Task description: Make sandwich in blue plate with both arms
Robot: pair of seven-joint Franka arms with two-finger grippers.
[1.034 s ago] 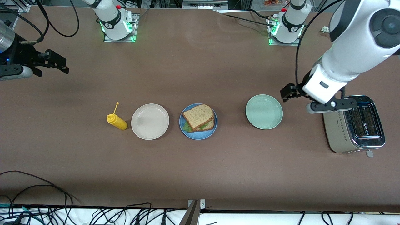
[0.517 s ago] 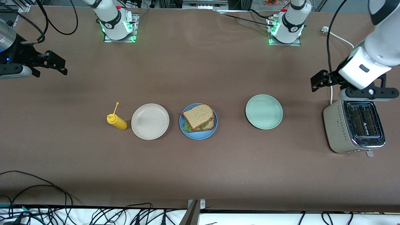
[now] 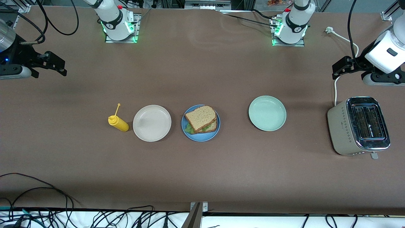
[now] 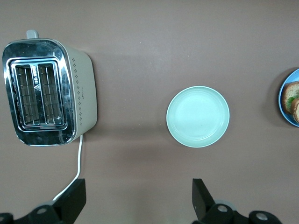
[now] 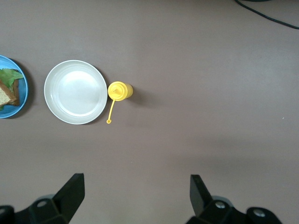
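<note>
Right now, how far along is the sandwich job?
Looks done: the sandwich, bread over lettuce over bread, sits on the blue plate. Nothing in hand: left gripper is open above the toaster's end, right gripper open at its end. Nothing visibly left.

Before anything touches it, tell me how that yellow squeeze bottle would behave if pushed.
The yellow bottle stands narrow and upright beside the beige plate, so a push near its top would probably tip it. Its round body suggests it would then roll. Its loose cap on a thin strap looks floppy and may swing or snag.
</note>
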